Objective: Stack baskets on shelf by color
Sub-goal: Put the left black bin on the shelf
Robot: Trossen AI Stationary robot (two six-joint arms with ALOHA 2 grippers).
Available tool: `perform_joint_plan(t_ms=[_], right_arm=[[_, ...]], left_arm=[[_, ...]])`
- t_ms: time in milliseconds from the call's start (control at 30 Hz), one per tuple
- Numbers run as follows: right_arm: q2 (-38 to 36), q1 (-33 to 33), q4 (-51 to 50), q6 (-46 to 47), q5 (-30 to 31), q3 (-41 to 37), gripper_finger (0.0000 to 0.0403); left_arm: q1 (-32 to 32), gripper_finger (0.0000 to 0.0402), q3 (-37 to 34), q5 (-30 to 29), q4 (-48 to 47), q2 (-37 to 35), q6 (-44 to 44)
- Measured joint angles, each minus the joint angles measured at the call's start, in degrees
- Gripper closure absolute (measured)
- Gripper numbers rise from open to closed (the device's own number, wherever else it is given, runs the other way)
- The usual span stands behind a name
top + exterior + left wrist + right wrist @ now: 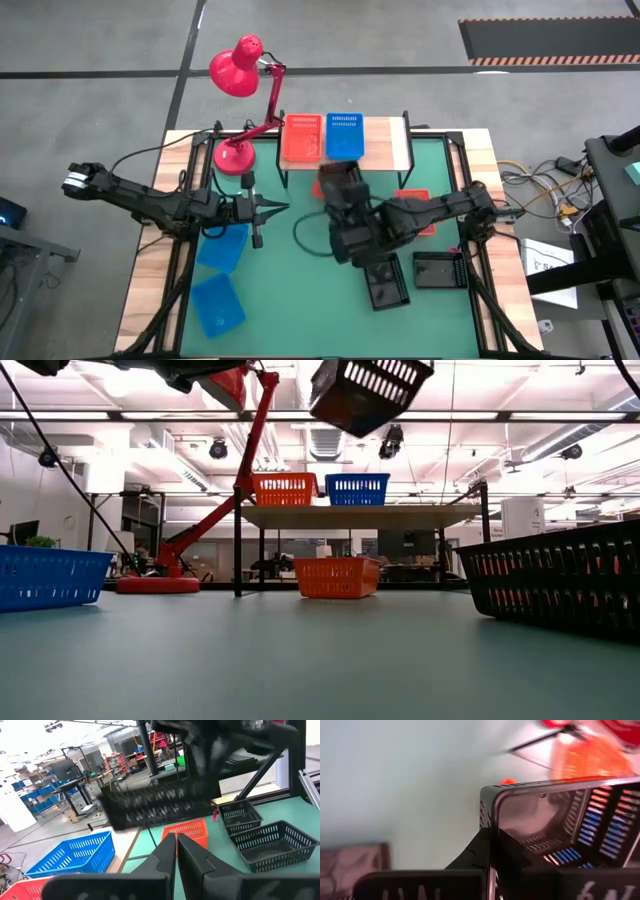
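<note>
The shelf [399, 145] stands at the table's far side and carries an orange basket [300, 138] and a blue basket [343, 136] side by side. My right gripper [337, 203] is shut on a black basket [338, 180] and holds it high in front of the shelf; in the low view this basket [370, 390] hangs tilted above shelf height. My left gripper [277, 209] waits shut, pointing level toward the table's middle, and touches nothing. Another orange basket [338, 576] rests on the table under the shelf's front. My right gripper pinches the black basket's wall at its rim [491, 815], one finger inside the basket and one outside. The fingers slant down onto it from above. The basket is lifted clear of the table and shelf and is tilted.
Two blue baskets [222, 246] [217, 304] lie on the table's left near side. Two black baskets [388, 281] [438, 270] lie near right. A red desk lamp [237, 155] stands at the far left beside the shelf. The shelf's right end is bare wood.
</note>
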Motion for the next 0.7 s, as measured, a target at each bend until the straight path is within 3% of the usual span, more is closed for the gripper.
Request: perform_joint_plan(t_ms=[367,700], right_arm=[[-7.4,-11.4,0.1,1.0,2.0,-3.9,0.0394],[-16.4,-25.5,-0.1,-6.8,-6.9,-18.7,0.0394]], left_arm=[[0.0,0.0402,0.0,0.0,0.0,0.0,0.0],[0.0,0.0402,0.0,0.0,0.0,0.0,0.0]])
